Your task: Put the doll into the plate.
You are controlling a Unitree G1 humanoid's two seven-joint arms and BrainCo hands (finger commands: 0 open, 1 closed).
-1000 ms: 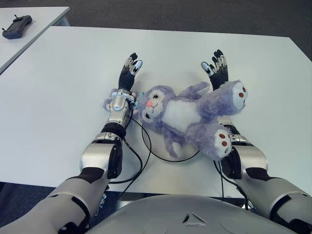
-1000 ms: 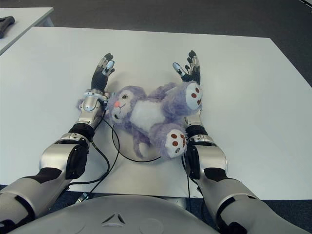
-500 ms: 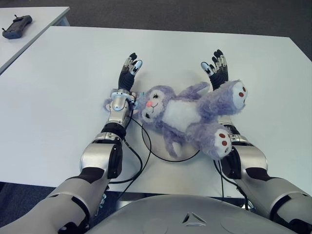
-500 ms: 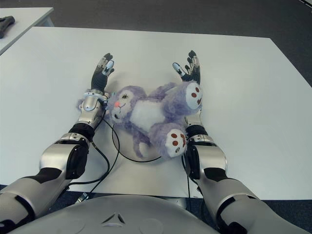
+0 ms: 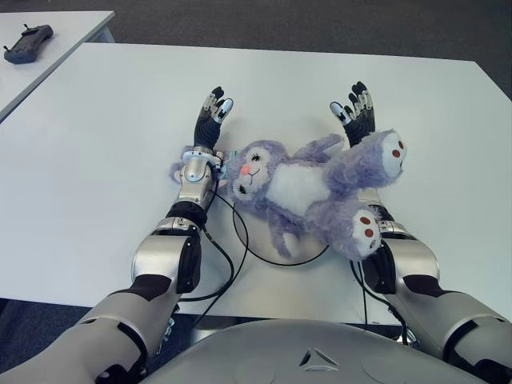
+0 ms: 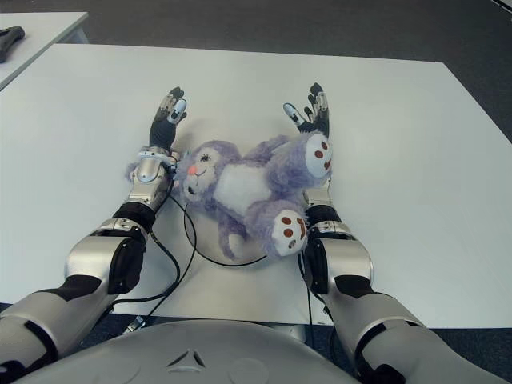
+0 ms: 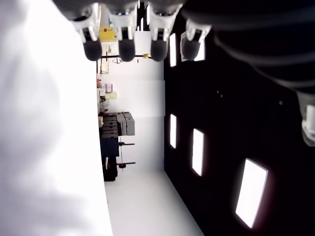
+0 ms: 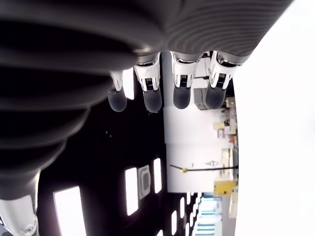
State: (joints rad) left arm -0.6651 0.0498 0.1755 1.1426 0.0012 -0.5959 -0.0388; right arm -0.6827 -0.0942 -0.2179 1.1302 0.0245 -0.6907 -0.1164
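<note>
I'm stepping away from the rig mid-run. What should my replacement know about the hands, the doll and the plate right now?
Left hand: open, palm inward, holds nothing, beside the doll's head.
Right hand: open, palm inward, holds nothing, beyond the doll's raised foot.
Doll: purple plush on its back, lying over the plate with its legs across the right forearm; only the plate's near rim shows under it.
Done: doll brought over the plate.
Left: it appears propped on the right arm, not settled; lower or withdraw the arms and check that it lies in the plate.

A black remote controller (image 5: 27, 42) lies on a side table (image 5: 72, 24).
</note>
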